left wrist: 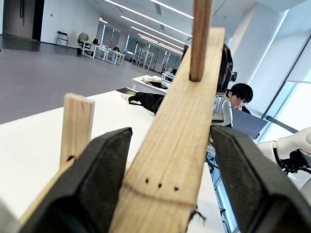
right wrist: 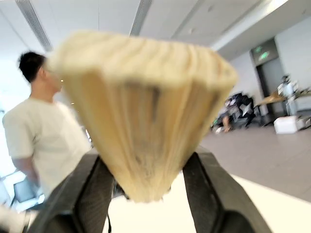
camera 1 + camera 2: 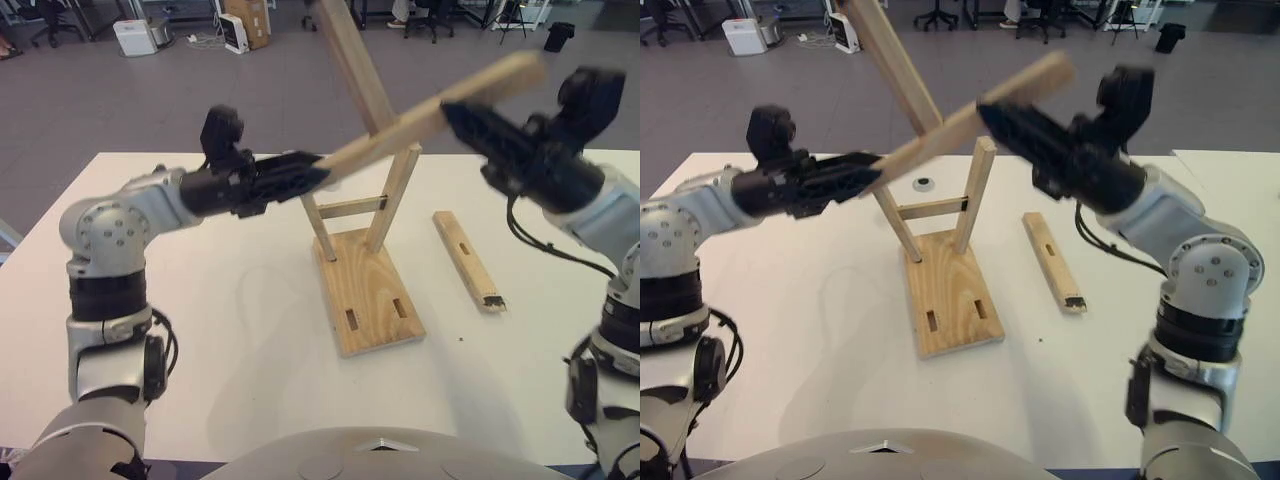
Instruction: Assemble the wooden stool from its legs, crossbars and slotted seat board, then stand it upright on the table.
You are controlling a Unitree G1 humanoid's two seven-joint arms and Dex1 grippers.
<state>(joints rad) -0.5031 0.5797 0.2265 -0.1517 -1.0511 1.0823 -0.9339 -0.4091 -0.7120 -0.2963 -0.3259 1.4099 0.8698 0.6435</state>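
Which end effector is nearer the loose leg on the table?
Right: right end effector, gripping the raised leg, is above the loose leg; left end effector is across the seat board.

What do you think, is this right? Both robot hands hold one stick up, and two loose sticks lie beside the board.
Not quite: only one loose stick lies beside the board on the table, as the left eye view shows. The left fingers and right fingers do hold one stick up.

Sm. round disc, white floor box
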